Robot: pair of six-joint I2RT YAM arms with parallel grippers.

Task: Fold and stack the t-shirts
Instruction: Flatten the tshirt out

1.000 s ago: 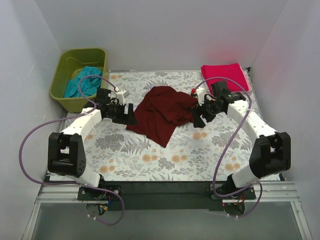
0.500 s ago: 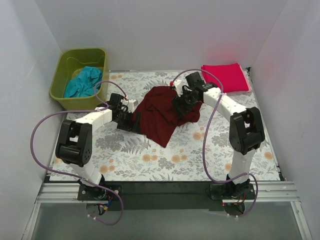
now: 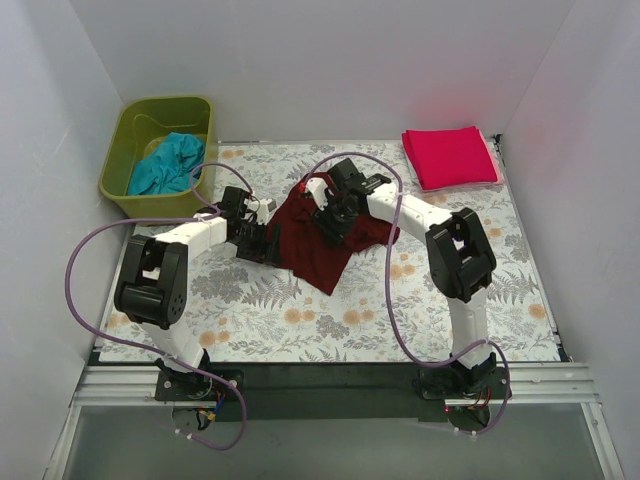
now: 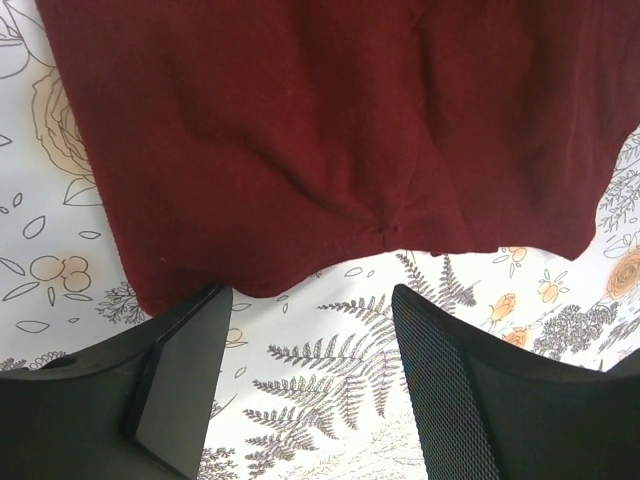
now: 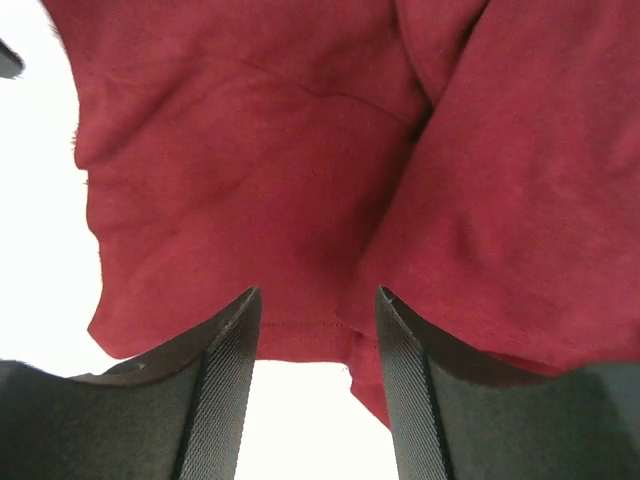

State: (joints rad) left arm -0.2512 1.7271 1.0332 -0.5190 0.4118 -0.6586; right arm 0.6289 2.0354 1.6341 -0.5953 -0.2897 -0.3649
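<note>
The dark maroon t-shirt (image 3: pixel 318 250) lies crumpled in the middle of the floral table cover. My left gripper (image 3: pixel 263 241) is open at its left edge. In the left wrist view the shirt (image 4: pixel 320 130) fills the top and the gripper (image 4: pixel 308 300) straddles bare cover just below the hem. My right gripper (image 3: pixel 326 221) is open over the shirt's upper middle. In the right wrist view its fingers frame a hem of the shirt (image 5: pixel 300 150) at the gripper (image 5: pixel 318 300). The pink-red t-shirt (image 3: pixel 451 157) lies folded at the back right. The teal t-shirt (image 3: pixel 165 165) lies in the bin.
A green bin (image 3: pixel 118 165) stands at the back left, beside the table cover (image 3: pixel 420 300). White walls close in the left, right and back. Purple cables loop from both arms over the table.
My right arm has swung left from the shirt's right side to over its middle. My left gripper has come down at the shirt's left edge. The shirt has bunched slightly.
</note>
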